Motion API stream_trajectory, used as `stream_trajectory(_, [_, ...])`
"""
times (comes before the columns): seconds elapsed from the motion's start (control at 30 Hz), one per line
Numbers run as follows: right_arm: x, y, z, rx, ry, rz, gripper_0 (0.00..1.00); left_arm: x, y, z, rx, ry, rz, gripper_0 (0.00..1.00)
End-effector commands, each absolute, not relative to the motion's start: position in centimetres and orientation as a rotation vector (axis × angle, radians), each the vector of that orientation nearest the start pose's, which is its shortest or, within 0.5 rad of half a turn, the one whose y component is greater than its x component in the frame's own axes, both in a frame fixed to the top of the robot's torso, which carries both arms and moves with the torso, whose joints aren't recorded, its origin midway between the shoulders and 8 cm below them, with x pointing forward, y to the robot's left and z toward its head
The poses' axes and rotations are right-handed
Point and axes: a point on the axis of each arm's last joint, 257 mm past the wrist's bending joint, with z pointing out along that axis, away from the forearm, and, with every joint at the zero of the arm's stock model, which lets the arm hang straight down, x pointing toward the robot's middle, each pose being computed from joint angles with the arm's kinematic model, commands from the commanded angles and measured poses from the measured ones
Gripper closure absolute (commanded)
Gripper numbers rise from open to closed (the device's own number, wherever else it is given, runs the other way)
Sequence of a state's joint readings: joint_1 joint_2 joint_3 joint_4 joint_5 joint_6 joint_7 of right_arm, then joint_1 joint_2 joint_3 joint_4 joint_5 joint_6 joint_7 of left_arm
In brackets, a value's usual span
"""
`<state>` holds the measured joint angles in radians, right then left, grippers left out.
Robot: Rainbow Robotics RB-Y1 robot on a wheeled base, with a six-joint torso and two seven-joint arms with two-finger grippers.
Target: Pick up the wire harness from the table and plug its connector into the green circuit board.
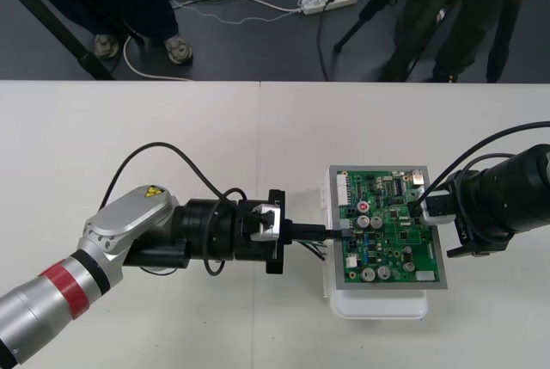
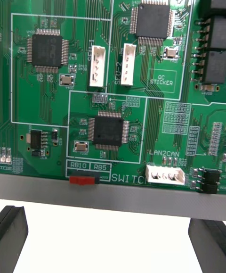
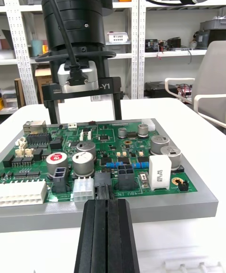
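Harness plug [image 3: 104, 183] sits at the green circuit board's [image 1: 391, 244] edge, and we pinch it between our left gripper's [image 1: 337, 232] closed fingers. Our right gripper [image 1: 419, 210] stands wide open and empty at the board's opposite edge.

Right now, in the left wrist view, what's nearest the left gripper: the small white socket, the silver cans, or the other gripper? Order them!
1. Small white socket, beside the left gripper's tips, at the board's near edge.
2. Silver cans, mid-board.
3. Right gripper, at the board's far edge.

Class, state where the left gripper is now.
Front view: the left gripper, jaws shut on the wire harness, sits at the green circuit board's left edge.
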<state>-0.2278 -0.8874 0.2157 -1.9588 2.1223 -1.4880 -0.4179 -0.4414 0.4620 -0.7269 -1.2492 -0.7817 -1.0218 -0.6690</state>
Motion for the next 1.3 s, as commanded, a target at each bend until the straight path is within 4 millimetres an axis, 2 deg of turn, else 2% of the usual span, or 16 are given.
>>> stream_trajectory(0.03, [38.2, -25.7, -27.6, -2.109, 1.808, -0.096, 0.0, 34.5, -8.4, -21.8, 1.397, 0.884, -0.942, 1.0])
stream_trajectory(0.4, [37.4, -25.3, -27.9, -2.117, 1.786, -0.13, 0.0, 35.0, -8.7, -21.6, 1.392, 0.884, -0.924, 1.0])
stream_trajectory(0.8, [37.4, -25.2, -27.7, -2.12, 1.778, -0.142, 0.0, 34.8, -9.3, -20.9, 1.385, 0.856, -0.923, 1.0])
stream_trajectory(1.3, [37.4, -25.1, -27.6, -2.119, 1.774, -0.142, 0.0, 33.8, -10.1, -19.1, 1.395, 0.781, -0.915, 1.0])
